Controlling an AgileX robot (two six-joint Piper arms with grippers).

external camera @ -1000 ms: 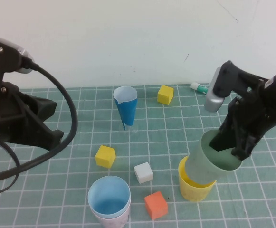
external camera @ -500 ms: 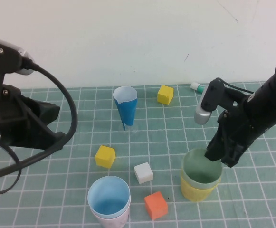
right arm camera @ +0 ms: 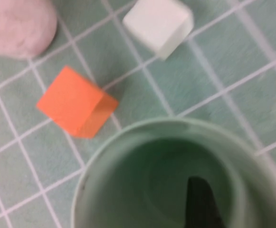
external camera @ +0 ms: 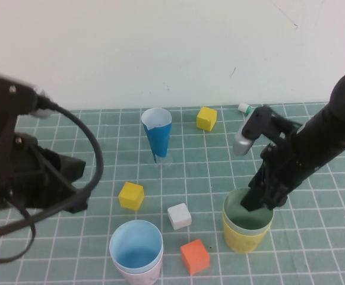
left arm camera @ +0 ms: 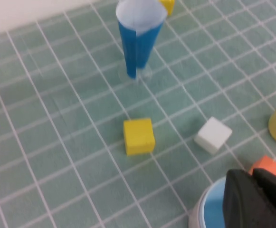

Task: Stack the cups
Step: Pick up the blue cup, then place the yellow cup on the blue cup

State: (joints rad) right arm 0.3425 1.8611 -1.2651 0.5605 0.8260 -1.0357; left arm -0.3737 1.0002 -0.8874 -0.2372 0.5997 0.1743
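A pale green cup (external camera: 241,209) sits nested inside the yellow cup (external camera: 240,238) at the front right. My right gripper (external camera: 258,200) is at its rim, open, with one finger (right arm camera: 199,202) hanging inside the green cup (right arm camera: 142,180), away from the wall. At the front centre a light blue cup (external camera: 135,247) sits nested in the pink cup (external camera: 141,276). My left gripper (left arm camera: 259,199) is shut and empty, hovering high above the table. The left arm (external camera: 38,178) stands at the left of the table.
A dark blue cone (external camera: 157,136) stands upright at the back centre. Loose cubes lie around: yellow (external camera: 131,195), white (external camera: 179,215), orange (external camera: 195,256), and another yellow (external camera: 206,117) at the back. A small tube (external camera: 248,108) lies by the wall.
The green cup went from tilted above the yellow cup to fully seated in it. My right gripper came down with it and opened. The left arm shifted slightly towards the centre.
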